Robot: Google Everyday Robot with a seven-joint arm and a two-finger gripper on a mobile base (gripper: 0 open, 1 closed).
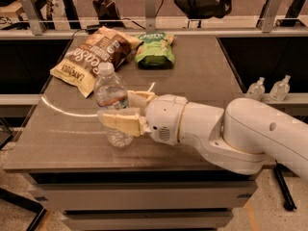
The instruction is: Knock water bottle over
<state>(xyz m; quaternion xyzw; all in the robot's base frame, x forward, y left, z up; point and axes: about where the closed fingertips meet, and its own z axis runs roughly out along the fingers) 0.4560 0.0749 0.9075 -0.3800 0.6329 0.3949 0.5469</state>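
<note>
The water bottle (pixel 109 91) is clear with a white cap and a narrow label band. It stands at the left-middle of the grey table (pixel 202 71), leaning with its cap to the left. My gripper (pixel 116 108) comes in from the right on a thick white arm (pixel 231 134). Its near finger (pixel 120 122) lies across the front of the bottle's lower half. Its far finger (pixel 140 98) sits behind the bottle on the right. The two fingers are closing around the bottle.
A brown chip bag (pixel 91 57) lies at the back left and a green bag (pixel 154 49) at the back middle. Two small pump-top bottles (pixel 256 88) (pixel 280 87) stand on a ledge to the right. The table's front edge runs just below the bottle.
</note>
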